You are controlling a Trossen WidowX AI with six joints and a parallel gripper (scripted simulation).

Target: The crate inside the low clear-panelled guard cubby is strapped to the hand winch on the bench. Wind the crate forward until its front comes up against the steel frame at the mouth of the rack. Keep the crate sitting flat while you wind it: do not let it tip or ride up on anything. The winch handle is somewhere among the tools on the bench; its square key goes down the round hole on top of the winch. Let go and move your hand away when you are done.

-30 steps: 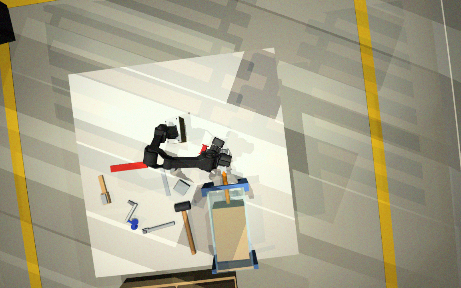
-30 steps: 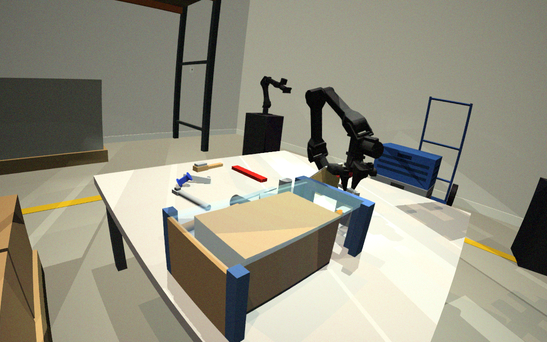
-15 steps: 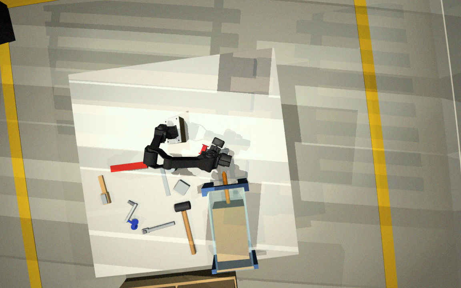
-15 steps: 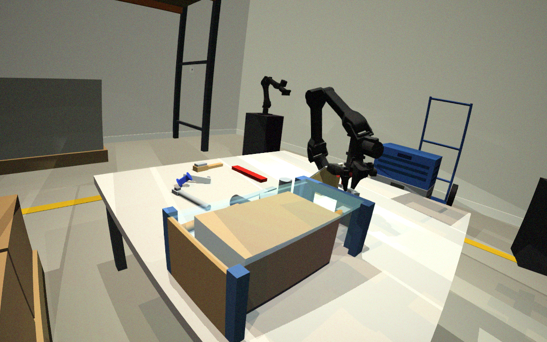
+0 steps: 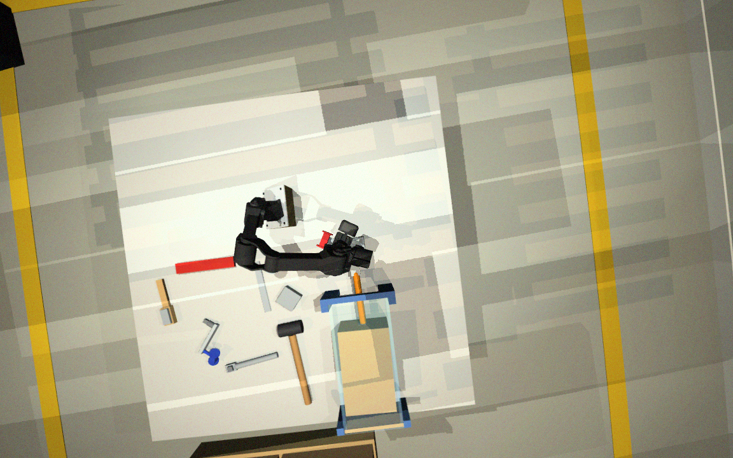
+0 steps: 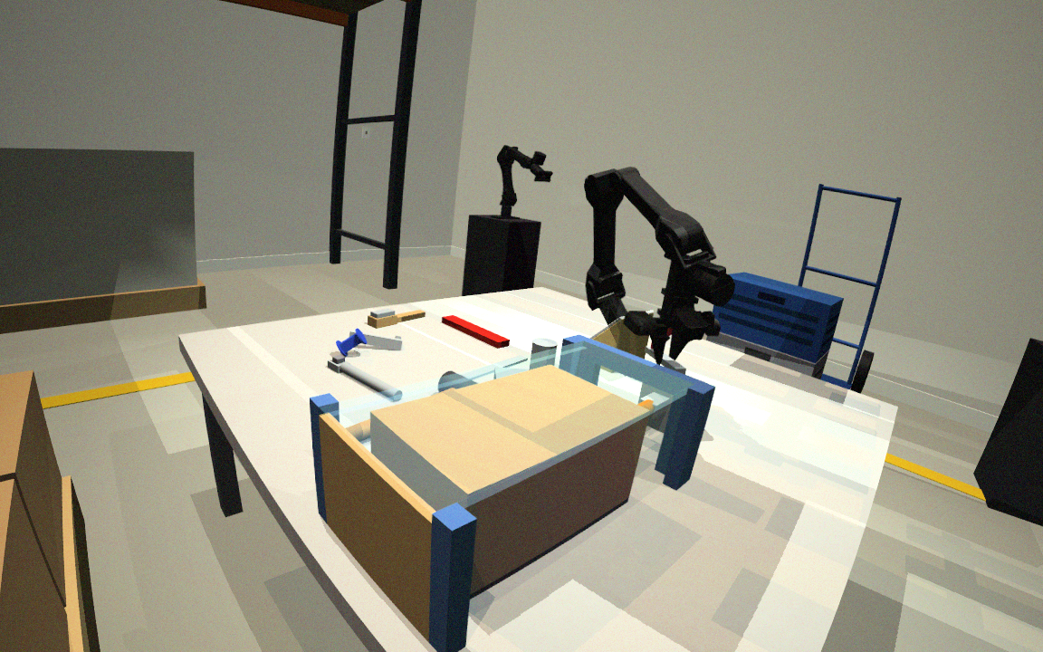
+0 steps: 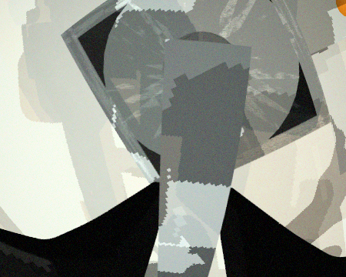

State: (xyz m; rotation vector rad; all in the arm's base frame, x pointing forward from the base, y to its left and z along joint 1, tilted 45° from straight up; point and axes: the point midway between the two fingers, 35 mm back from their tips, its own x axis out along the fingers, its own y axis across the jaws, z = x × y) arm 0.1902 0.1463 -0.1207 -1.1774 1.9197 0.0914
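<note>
Crate [image 5: 364, 364] strapped toward winch [image 7: 204, 67]; handle [image 7: 201, 159] seated above winch, clamped in nearly closed tool [image 7: 191, 241]; arm lengthwise between fingers

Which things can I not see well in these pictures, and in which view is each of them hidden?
- Winch: top view, the gripper covers it.
- Key in the round hole: wrist view, the handle's grey arm hides it.
- Crate front against the frame: exterior view, blue post and glare hide it.
- Strap: wrist view, cut off at the edge.
</note>
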